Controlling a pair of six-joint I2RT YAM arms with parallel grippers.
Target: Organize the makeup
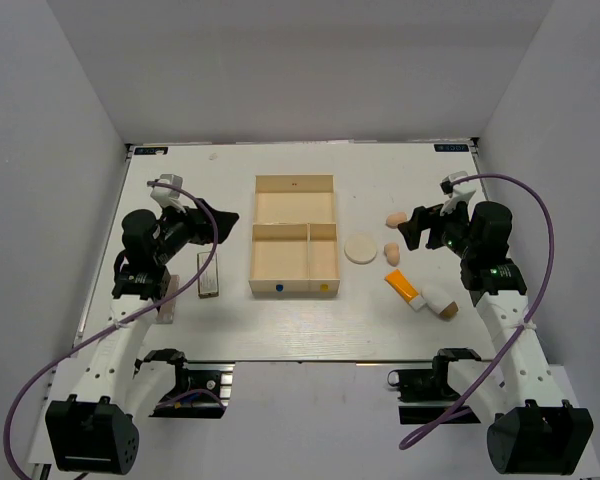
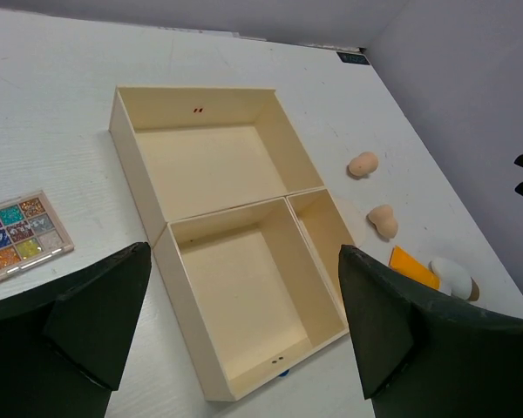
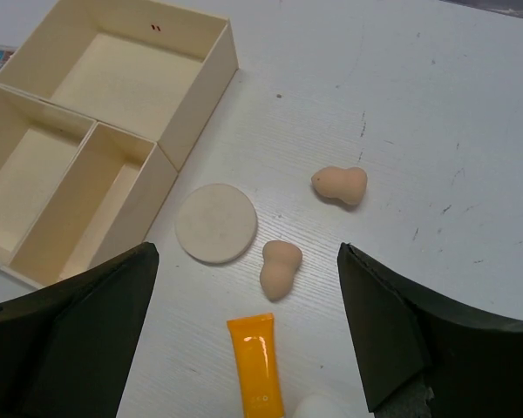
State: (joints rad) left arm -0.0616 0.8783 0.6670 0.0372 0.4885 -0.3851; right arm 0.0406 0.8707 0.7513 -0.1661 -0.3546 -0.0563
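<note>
My left gripper (image 1: 220, 218) is open and empty, just left of the tray (image 1: 254, 235); in its own view (image 2: 244, 322) the jaws stand wide over a small compartment. An open palette (image 1: 209, 274) with coloured pans (image 2: 22, 233) lies left of the tray. A second palette (image 1: 166, 298) lies beside the left arm. My right gripper (image 1: 412, 228) is open and empty (image 3: 248, 331) above the cream round pad (image 3: 216, 223), two peach sponges (image 3: 340, 184) (image 3: 280, 267), orange tube (image 3: 261, 366) and white bottle (image 1: 439, 300).
The pale wooden tray (image 2: 138, 170) has one large far compartment and two small near ones, all empty; it also shows in the right wrist view (image 3: 205, 96). Grey walls close the table on the left, right and back.
</note>
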